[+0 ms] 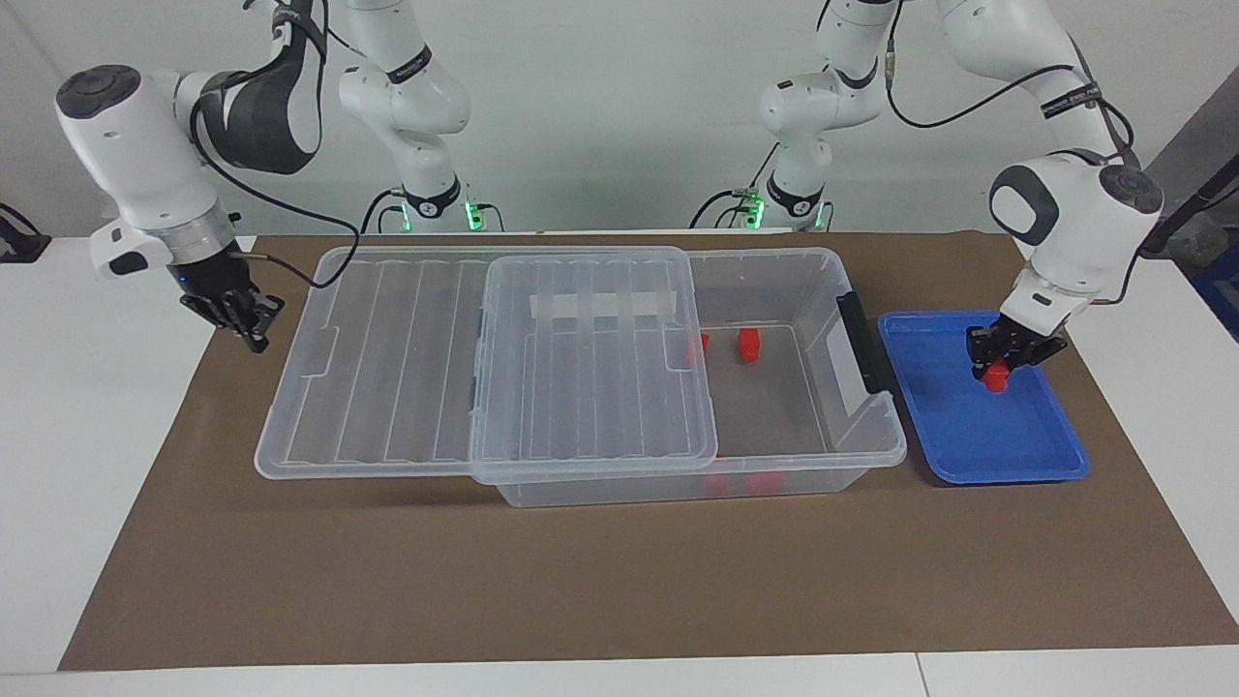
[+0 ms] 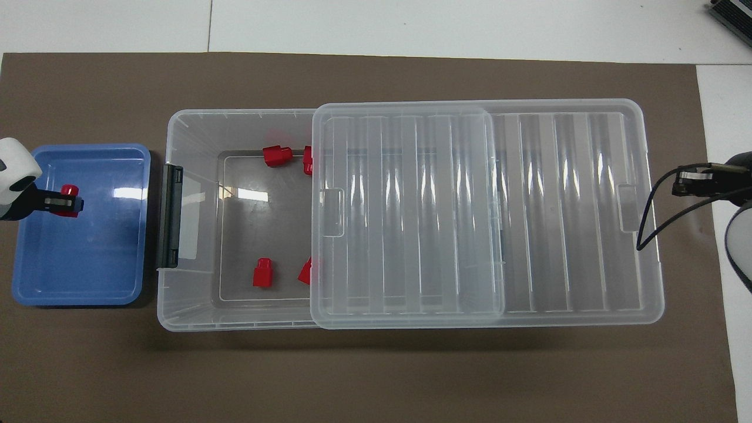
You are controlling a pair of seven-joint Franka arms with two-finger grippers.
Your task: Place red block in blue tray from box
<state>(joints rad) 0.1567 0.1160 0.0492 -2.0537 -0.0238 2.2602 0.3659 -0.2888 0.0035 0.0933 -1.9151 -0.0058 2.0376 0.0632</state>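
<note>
My left gripper point(image 1: 997, 366) is clamping the red block point(image 1: 994, 379) in the air above the blue tray point(image 1: 1007, 455), beside the box point(image 1: 823, 455). My right gripper point(image 1: 250, 327) is idling, clenched on nothing, off the box's slid-aside lid point(image 1: 387, 368). More red blocks point(image 2: 262, 273) are lying in the box.

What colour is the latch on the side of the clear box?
Dark grey latch, seen best in the overhead view, on the box.
</note>
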